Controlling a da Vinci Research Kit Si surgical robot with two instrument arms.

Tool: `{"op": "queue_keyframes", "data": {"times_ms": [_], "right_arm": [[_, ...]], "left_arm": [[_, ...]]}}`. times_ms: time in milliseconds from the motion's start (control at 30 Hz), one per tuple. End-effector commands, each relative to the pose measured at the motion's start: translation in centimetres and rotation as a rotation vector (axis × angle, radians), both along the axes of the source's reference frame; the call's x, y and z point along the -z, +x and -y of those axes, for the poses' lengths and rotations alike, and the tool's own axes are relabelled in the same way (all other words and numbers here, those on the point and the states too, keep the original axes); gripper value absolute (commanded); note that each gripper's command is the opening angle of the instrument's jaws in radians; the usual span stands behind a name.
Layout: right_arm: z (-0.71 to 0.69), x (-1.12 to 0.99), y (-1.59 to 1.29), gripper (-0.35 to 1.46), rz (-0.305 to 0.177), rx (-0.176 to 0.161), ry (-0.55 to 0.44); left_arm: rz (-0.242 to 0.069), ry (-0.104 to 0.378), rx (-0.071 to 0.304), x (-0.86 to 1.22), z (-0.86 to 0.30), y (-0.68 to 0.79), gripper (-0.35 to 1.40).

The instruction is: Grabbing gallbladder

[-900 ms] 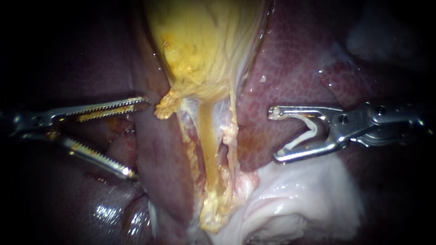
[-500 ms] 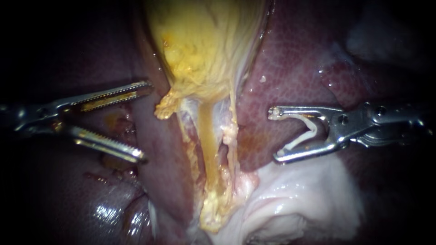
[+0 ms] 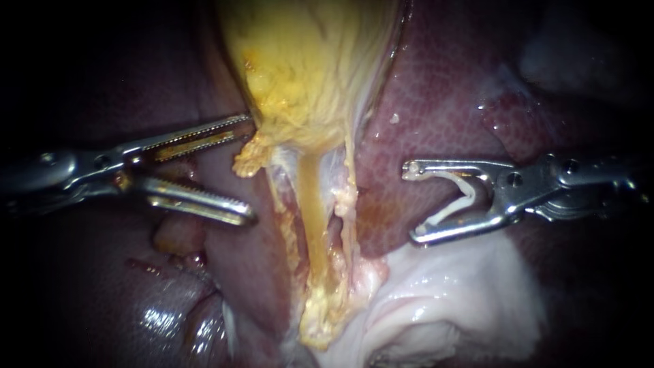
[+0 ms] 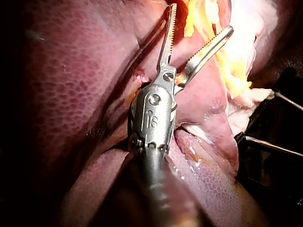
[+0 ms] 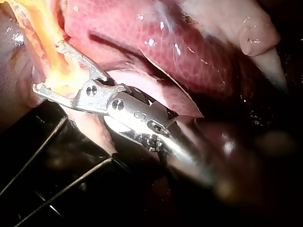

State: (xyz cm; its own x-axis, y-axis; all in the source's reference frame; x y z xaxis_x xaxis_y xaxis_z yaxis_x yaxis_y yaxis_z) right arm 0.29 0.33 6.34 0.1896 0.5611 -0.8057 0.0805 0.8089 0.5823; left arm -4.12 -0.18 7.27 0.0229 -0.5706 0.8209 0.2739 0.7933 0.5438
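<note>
Grab not made yet; approach looked nearly done, closing on the tissue was what remained, by my read.

- liver (image 3: pixel 443 116): dark red, mottled, wet, on both sides of the field.
- gallbladder (image 3: pixel 306 68): top centre of the endoscope view, lying between the liver lobes. It was yellow, wrinkled and stringy on the surface, with a slack look. It narrowed downward into a thin yellow strand with ragged, frayed edges, ending at pale white tissue (image 3: pixel 436 307). Probably soft and slippery, so a shallow bite could slip.
- left instrument (image 3: pixel 248 169): its tool was open, with a clear gap between the toothed jaws and nothing gripped. The upper jaw tip sat at the gallbladder's lower left edge; whether it touched, I couldn't tell. The lower jaw lay over the liver fold beside it. The left wrist view agreed, showing yellow tissue just ahead of the spread jaws.
- right instrument (image 3: pixel 413 203): well apart from the gallbladder, over the liver. Its tool stood wide.
- clip (image 3: pixel 456 201): white, seated between the right jaws and touching both.
</note>
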Motion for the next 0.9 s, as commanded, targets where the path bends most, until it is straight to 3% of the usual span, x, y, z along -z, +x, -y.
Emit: {"op": "queue_keyframes", "data": {"times_ms": [33,233,500,900], "right_arm": [[0.0,0.0,0.0,0.6,0.0,0.0,0.0],[0.0,0.0,0.01,0.6,0.0,-0.001,0.0],[0.0,0.02,0.02,0.6,-0.001,-0.001,0.0],[0.0,0.02,0.01,0.6,-0.001,0.0,0.0]], "left_arm": [[-0.006,0.004,0.004,-0.02,0.0,0.0,0.64],[-0.022,0.017,0.018,-0.08,-0.04,0.0,0.36],[-0.038,0.056,0.04,-0.05,-0.06,0.08,-0.32],[-0.09,0.093,0.049,0.04,-0.05,0.17,-0.35]]}}
